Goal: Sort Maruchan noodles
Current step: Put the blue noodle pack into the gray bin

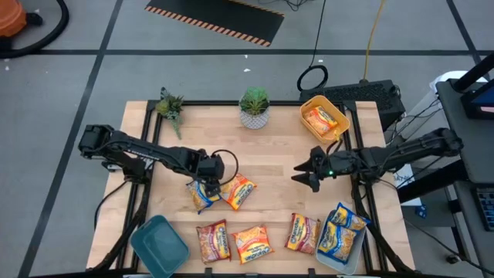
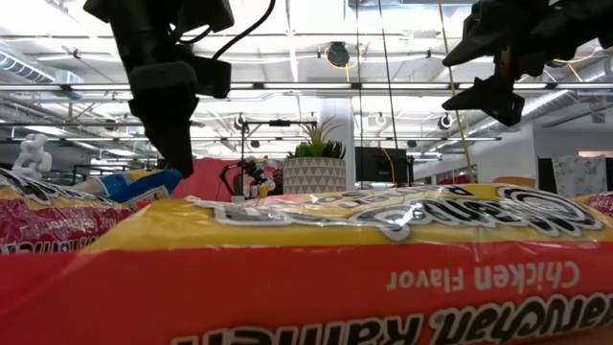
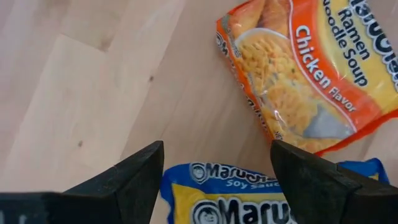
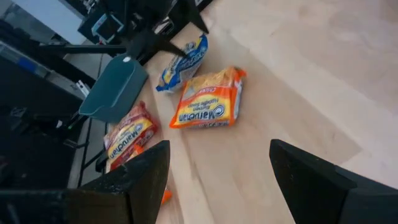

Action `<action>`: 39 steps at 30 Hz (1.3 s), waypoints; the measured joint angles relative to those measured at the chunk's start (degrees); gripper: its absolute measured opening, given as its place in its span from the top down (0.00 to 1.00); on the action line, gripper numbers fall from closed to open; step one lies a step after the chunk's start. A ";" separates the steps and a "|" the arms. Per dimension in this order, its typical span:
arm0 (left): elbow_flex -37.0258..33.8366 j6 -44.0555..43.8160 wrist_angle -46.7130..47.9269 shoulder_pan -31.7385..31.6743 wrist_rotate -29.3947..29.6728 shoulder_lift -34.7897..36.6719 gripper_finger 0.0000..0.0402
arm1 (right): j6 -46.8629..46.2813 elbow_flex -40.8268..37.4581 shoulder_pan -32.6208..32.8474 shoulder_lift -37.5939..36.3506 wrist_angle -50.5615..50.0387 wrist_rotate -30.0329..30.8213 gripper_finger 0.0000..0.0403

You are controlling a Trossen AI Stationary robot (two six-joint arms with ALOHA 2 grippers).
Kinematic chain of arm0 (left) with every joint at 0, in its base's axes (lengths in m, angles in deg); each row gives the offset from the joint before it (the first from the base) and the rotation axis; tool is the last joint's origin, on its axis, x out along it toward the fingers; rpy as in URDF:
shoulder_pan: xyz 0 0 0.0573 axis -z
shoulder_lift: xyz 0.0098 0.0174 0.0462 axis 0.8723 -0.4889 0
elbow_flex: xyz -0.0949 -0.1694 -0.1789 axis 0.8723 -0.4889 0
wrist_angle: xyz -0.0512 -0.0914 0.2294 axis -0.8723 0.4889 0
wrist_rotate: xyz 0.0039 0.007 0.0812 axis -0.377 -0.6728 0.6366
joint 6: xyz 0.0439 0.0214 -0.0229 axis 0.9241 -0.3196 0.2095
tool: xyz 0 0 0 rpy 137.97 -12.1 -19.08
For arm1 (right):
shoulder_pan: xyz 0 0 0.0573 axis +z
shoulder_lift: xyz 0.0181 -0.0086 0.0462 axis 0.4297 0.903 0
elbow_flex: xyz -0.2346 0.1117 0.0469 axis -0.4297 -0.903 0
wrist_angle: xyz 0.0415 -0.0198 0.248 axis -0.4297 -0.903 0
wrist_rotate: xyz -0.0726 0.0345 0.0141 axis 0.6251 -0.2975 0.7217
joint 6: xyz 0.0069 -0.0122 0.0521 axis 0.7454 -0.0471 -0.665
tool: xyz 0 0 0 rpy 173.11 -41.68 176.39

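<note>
Bright even overhead light; low view foreground packet (image 2: 316, 278) blurred

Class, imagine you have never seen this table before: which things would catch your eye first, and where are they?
Bright noodle packets lie along the near edge of the wooden table. The left gripper, open, hangs over a blue-and-yellow packet beside an orange one near the middle. At the far right corner a yellow bin holds one packet, and the right gripper waits open, empty, nearby.

Left end effector (image 3: 214, 180) fingers spread — over blue-yellow packet (image 3: 224, 199), orange chicken packet (image 3: 311, 68) beside, wooden table (image 3: 93, 81)
</note>
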 joint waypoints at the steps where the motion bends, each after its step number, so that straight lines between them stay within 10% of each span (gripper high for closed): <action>1: 0.00 1.27 -0.18 0.04 0.04 0.41 0.26 | -0.46 0.00 0.88 0.44 -0.10 0.29 0.34; 11: -2.10 13.41 -7.78 2.04 -0.04 13.35 0.26 | -1.25 0.00 4.85 5.51 0.12 1.25 0.34; 22: -21.19 18.50 -20.93 0.47 -8.56 29.96 0.26 | 1.49 0.02 5.19 7.17 4.15 1.21 0.34; 31: -26.56 23.43 -19.82 -1.92 7.02 31.21 0.26 | 4.25 0.02 5.12 6.57 5.58 1.00 0.34; 39: -26.49 11.56 -20.43 -4.88 1.70 31.21 0.26 | 4.42 0.02 4.66 6.45 5.70 -1.87 0.34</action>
